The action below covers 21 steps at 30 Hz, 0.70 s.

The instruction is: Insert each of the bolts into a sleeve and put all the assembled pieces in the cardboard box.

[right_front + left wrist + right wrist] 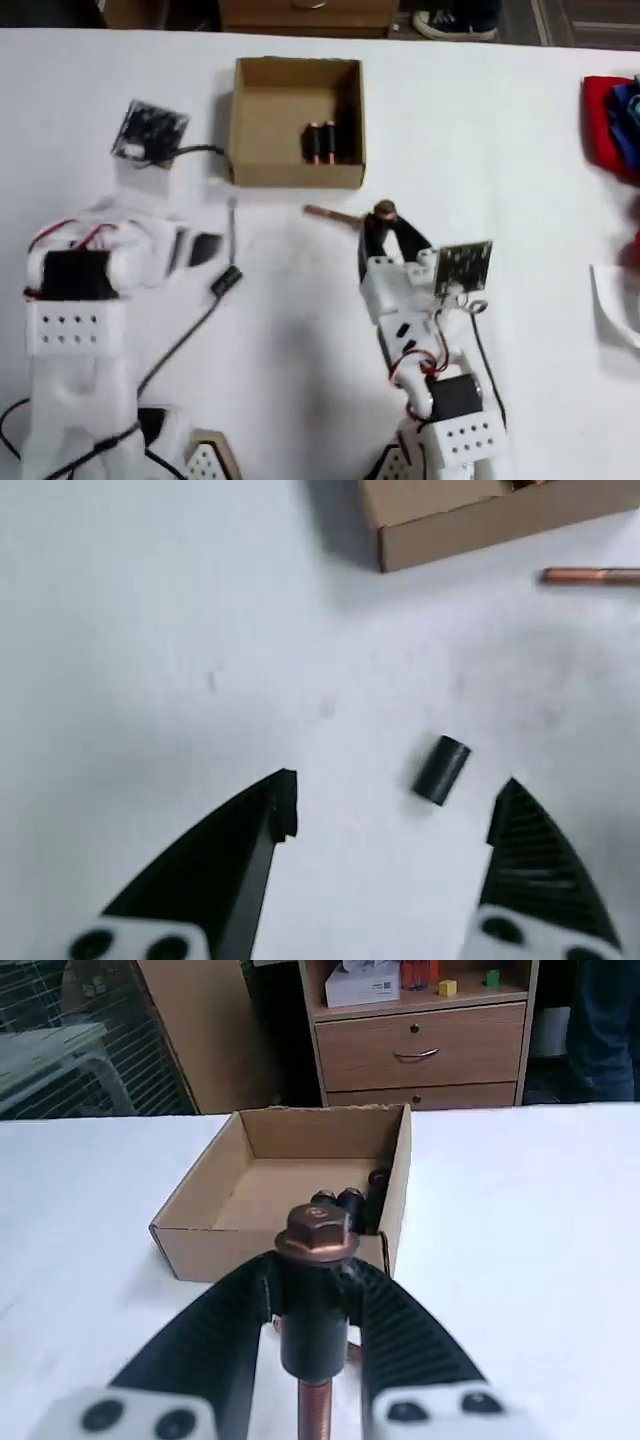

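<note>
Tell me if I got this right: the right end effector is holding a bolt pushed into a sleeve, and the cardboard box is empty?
Almost. The right end effector does hold a bolt pushed into a sleeve, but the cardboard box is not empty. The high view shows assembled pieces lying inside it.

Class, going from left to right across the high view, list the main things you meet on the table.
left arm → cardboard box → right hand gripping a sleeved bolt → red cloth
</note>
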Each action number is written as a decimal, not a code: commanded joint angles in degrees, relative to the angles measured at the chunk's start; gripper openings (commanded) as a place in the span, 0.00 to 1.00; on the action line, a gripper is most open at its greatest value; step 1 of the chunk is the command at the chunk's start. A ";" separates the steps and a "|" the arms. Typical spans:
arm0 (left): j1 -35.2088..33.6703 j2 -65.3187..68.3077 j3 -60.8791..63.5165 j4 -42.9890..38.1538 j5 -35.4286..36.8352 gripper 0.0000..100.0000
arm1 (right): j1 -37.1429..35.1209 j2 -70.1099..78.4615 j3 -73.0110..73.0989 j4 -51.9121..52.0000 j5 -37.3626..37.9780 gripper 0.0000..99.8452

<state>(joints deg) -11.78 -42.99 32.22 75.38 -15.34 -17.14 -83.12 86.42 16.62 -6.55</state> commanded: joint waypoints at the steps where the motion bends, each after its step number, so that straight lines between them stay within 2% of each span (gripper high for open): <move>1: -6.68 -0.26 5.67 -9.41 -1.85 0.19 | 1.19 18.59 -18.73 0.13 2.46 0.02; 2: -8.26 0.09 11.21 -18.55 -1.76 0.08 | 0.84 44.97 -42.37 7.34 2.37 0.02; 5: -8.44 -0.26 16.22 -26.73 -1.76 0.02 | 0.04 66.77 -69.19 20.62 -0.79 0.02; 9: -8.44 0.09 23.96 -38.51 -1.76 0.05 | -0.57 92.18 -107.60 35.03 -2.46 0.02; 13: -8.44 0.09 31.69 -48.70 -1.67 0.10 | -0.48 114.51 -144.09 41.89 -2.46 0.02; 18: -8.44 0.09 38.11 -57.32 -1.67 0.14 | -2.51 137.98 -174.77 44.70 -2.20 0.02; 21: -8.44 0.09 40.31 -60.13 -1.58 0.14 | -3.56 146.15 -182.68 43.65 -2.20 0.02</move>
<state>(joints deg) -19.69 -42.90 71.69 18.68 -16.75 -18.99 57.27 -63.56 60.84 -8.48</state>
